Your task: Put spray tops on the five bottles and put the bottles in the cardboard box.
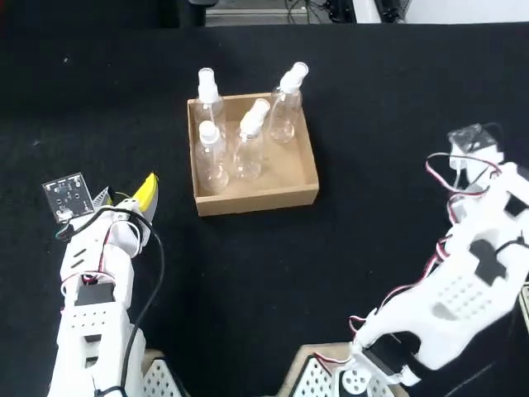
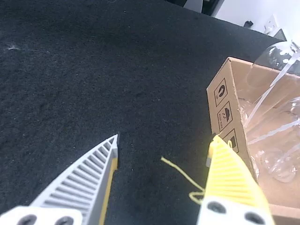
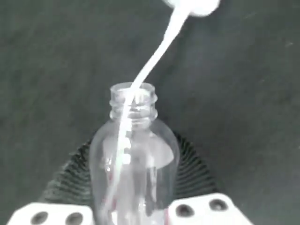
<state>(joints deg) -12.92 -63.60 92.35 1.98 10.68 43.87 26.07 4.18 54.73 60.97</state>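
**Left pincer.** The left pincer [image 2: 164, 150] is wide open and holds nothing. It hangs low over the black counter [image 1: 372, 66]. Its yellow finger [image 2: 227, 168] and its grey finger [image 2: 101, 161] stand well apart. A loose yellow thread [image 2: 180, 176] hangs from the yellow finger between them.

**Cardboard box.** The cardboard box [image 2: 225, 105] stands just beside the tip of the yellow finger, on that finger's outer side. The two do not touch. In the high view the box holds four capped bottles [image 1: 250, 145], each with its sprayer fitted. Some of them lean.

**Right pincer.** The right pincer [image 3: 133, 145] is closed on the body of the fifth bottle [image 3: 133, 173], one finger at each side. The neck of this clear bottle points away from the pincer. The right pincer is well apart from the box.

**Spray top.** The spray top [image 3: 192, 4] is not seated. Its head sits beyond the neck, clear of the rim, and its white dip tube [image 3: 154, 56] slants down through the opening into the bottle.
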